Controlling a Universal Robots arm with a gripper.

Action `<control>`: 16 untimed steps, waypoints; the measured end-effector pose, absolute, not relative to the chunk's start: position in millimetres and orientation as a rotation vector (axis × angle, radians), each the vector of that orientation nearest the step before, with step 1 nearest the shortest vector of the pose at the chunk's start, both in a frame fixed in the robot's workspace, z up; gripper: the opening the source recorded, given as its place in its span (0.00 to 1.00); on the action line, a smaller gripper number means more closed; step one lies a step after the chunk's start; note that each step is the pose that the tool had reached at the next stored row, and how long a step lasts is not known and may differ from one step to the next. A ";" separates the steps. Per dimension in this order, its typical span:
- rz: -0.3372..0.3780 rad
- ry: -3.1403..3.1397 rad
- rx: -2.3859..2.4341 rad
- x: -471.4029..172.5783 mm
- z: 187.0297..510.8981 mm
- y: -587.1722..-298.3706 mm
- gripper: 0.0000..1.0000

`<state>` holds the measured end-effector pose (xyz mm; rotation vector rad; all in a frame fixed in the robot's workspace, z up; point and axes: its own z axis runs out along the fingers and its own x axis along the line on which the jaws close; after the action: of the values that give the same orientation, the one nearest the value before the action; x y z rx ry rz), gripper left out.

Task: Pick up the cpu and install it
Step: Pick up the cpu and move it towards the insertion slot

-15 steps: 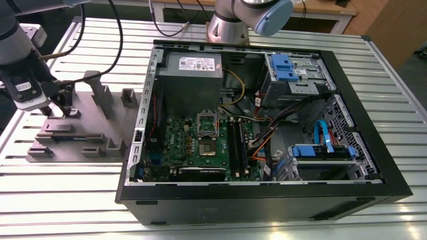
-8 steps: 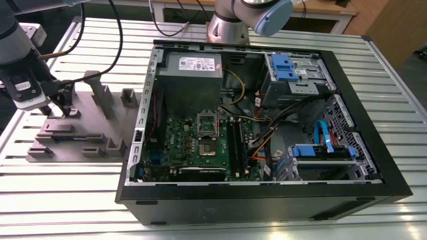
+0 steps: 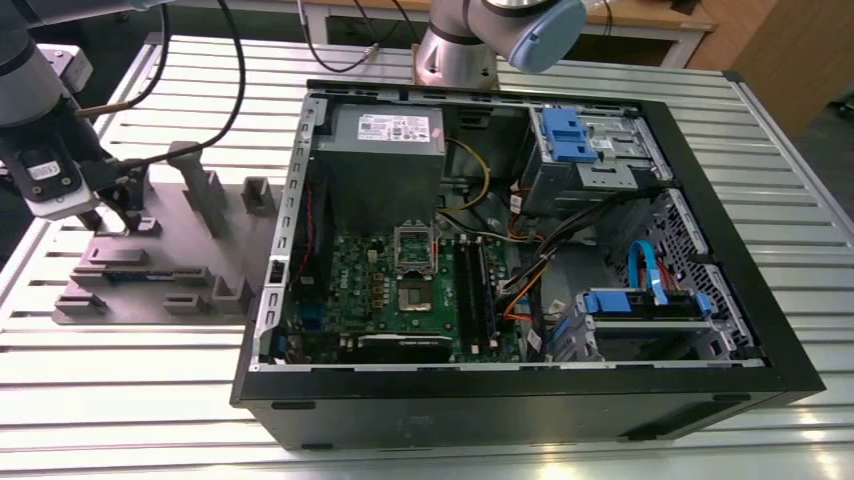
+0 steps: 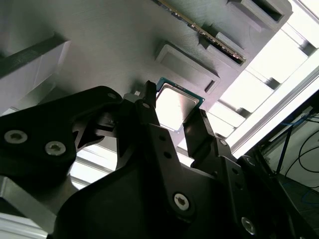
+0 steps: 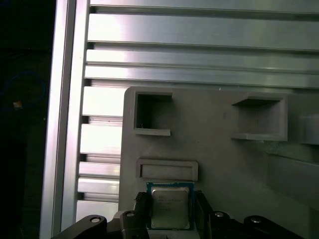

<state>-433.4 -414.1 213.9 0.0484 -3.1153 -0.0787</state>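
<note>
The tool (image 5: 171, 213) pinched the cpu (image 5: 170, 205) by two opposite edges, the chip flat between its tips, low at the grey fixture (image 3: 187, 272) on the worktop (image 3: 120, 360). The socket (image 3: 416, 292) lay well apart, toward the exterior view's right, inside the case (image 3: 534, 405).

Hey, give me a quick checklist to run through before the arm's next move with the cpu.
1. The gripper lined up on the cpu: ok, the chip sits centred at it in both wrist views.
2. Hold on the cpu: ok.
3. The cpu lifted off the grey fixture: cannot tell.
4. The computer case open: ok.
5. The motherboard socket uncovered, no cable across it: ok.
</note>
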 end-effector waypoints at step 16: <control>-0.079 -3.115 0.049 -433.4 222.8 -414.1 0.47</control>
<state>-433.4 -414.1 222.8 0.0485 -3.1152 -0.0786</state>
